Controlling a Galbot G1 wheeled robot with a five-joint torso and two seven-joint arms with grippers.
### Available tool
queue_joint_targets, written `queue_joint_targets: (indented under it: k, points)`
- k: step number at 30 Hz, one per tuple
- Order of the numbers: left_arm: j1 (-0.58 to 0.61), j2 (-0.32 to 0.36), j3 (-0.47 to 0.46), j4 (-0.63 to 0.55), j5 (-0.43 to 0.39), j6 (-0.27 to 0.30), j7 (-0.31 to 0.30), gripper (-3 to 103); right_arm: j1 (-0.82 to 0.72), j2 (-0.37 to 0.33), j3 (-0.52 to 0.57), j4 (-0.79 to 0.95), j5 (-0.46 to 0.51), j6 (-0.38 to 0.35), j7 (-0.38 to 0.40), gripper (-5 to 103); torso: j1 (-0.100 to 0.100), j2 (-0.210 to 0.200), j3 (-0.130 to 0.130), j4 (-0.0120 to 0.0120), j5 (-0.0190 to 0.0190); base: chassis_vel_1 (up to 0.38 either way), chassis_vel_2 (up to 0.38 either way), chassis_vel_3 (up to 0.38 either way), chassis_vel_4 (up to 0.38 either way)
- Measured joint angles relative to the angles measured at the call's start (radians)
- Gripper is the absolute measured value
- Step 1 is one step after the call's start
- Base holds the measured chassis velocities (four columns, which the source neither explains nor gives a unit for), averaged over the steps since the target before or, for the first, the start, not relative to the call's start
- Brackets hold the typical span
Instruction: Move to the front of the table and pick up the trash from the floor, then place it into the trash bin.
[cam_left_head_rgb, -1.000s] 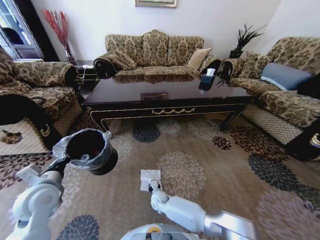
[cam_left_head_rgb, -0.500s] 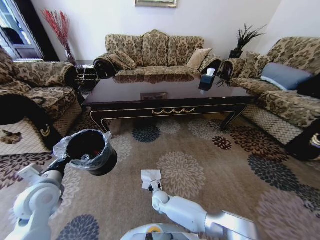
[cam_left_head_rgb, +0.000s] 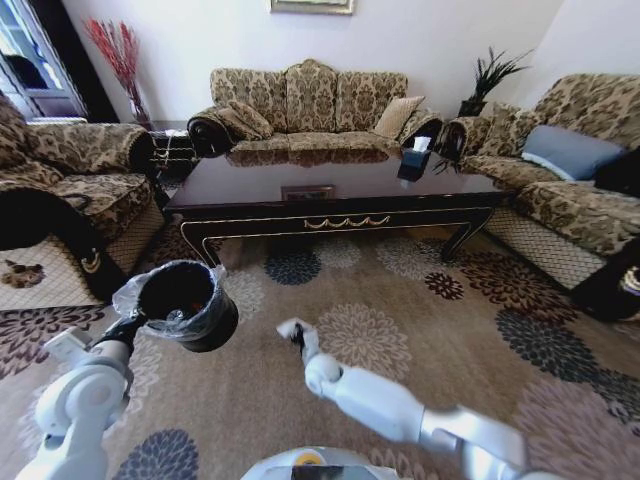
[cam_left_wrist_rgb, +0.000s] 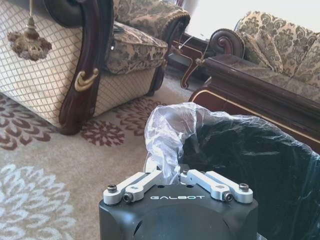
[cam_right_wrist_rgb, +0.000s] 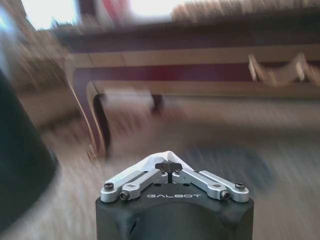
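The white napkin (cam_left_head_rgb: 291, 327), flat on the carpet (cam_left_head_rgb: 420, 310) a second ago, is now off it, pinched in the closed right gripper (cam_left_head_rgb: 297, 334) near the middle, in front of the table (cam_left_head_rgb: 330, 190). To the left, the left gripper (cam_left_wrist_rgb: 177, 175) holds the trash bin (cam_left_head_rgb: 185, 305) up by its lined rim. The pickup looks done; the napkin has yet to reach the bin

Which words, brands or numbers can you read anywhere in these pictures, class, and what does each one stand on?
"GALBOT": white lettering on the black housing of the left gripper, which grips the crinkled clear liner of the round black trash bin.
"GALBOT": the same lettering on the black housing of the right gripper, which pinches a white napkin; slightly blurred but readable.
No other text is legible.
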Motion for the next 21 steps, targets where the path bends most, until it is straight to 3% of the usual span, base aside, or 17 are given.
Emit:
queue_joint_targets:
  k: [8,21]
  points:
    - [-0.005,0.001,0.014,0.013,-0.008,-0.001,0.002,3,0.257,0.008,-0.078,0.106,0.052,0.077,-0.029,0,0.000,0.000,0.000,0.0002,0.0000,0.000,0.000,0.000,0.000]
    - [-0.010,-0.007,0.015,0.027,-0.005,-0.003,0.002,3,0.466,0.076,-0.232,0.235,0.105,0.086,-0.044,0,0.000,0.000,0.000,0.0001,-0.0002,0.000,0.000,0.000,0.000]
